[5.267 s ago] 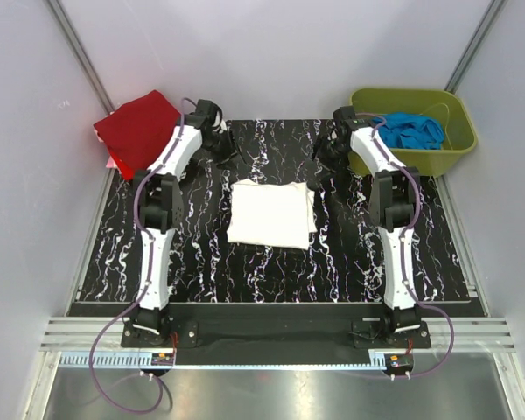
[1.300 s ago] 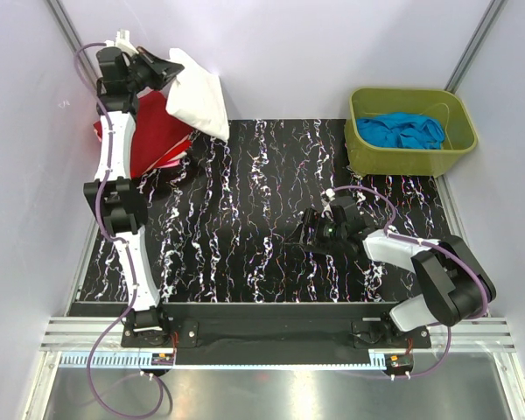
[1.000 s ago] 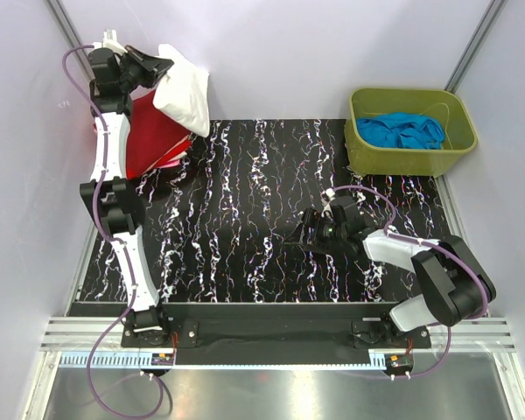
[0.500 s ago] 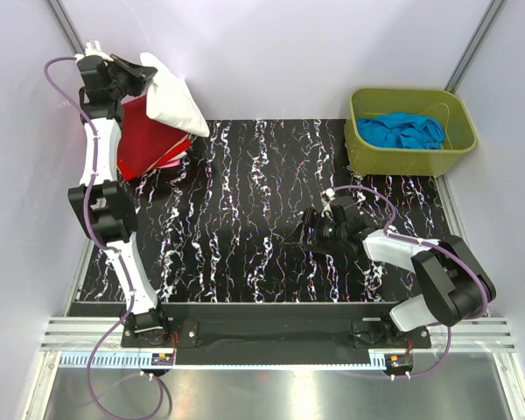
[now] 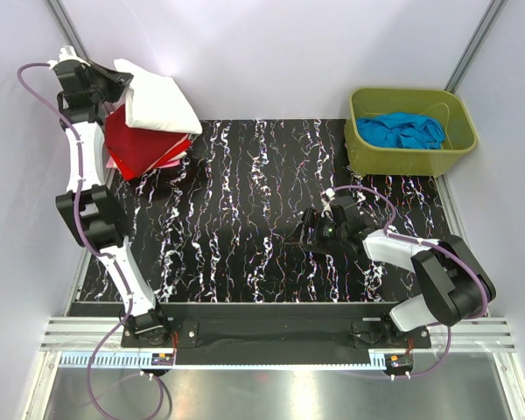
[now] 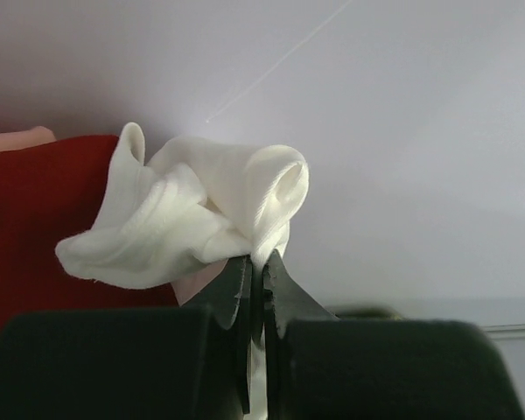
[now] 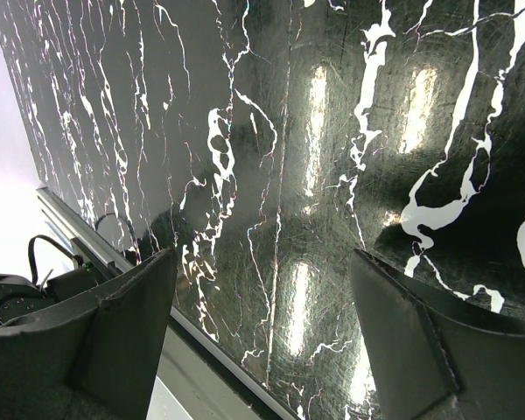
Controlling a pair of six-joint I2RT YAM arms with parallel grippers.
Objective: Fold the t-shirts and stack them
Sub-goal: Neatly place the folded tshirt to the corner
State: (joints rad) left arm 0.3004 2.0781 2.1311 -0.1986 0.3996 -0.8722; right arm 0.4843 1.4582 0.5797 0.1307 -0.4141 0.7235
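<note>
The left gripper (image 5: pixel 118 85), jaws pinching the folded white t-shirt (image 5: pixel 157 103), hangs it just over the red t-shirt (image 5: pixel 133 147); the right gripper (image 5: pixel 303 233), jaws open, sits well away from the red one

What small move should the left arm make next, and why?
Probably lower the white tee onto the red tee. The left tool is shut on the white tee's bunched edge, holding it folded over the red one at the far left corner, so it looks lined up for stacking but not yet laid down.

White arms (image 5: pixel 76 162), black joints (image 5: pixel 94 217), black claws (image 6: pixel 255 276) — purple cables (image 5: pixel 91 354).
</note>
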